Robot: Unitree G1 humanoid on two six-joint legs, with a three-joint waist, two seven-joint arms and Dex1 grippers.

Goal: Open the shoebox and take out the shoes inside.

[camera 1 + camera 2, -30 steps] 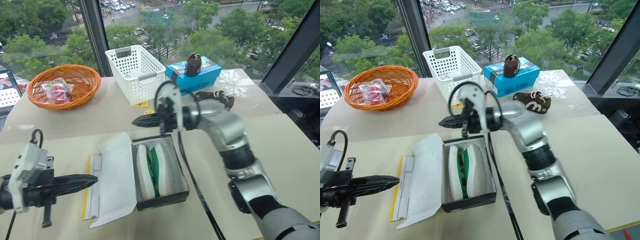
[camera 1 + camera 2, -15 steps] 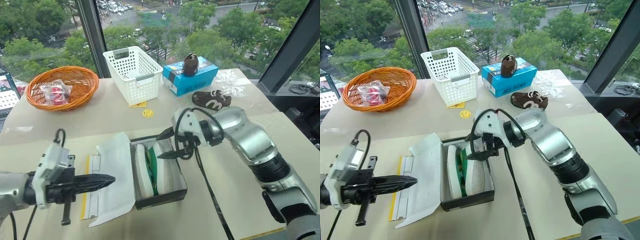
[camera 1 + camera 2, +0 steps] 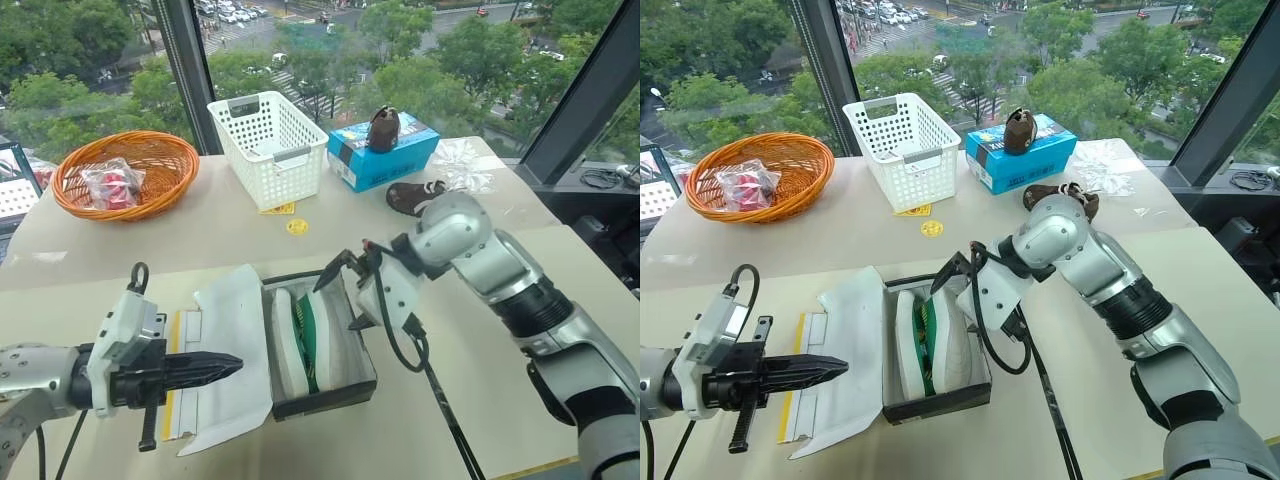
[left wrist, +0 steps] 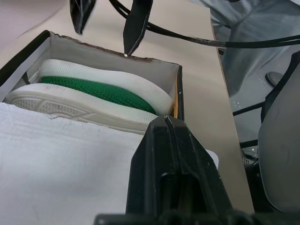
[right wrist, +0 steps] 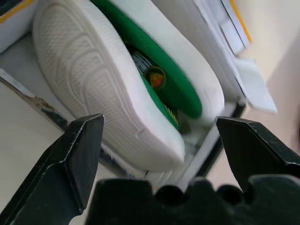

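Two black fingers of the right claw stand wide apart, empty, just right of frame centre above the open dark-walled cardboard shoebox. Inside lie small green pale-soled shoes. Lower left, the left claw is closed, empty.

I see the green children's shoes lying in the open dark-walled cardboard shoebox on the pale counter; my right tool hangs over its far right corner, my left tool left of it.

beige table, shoebox, basket
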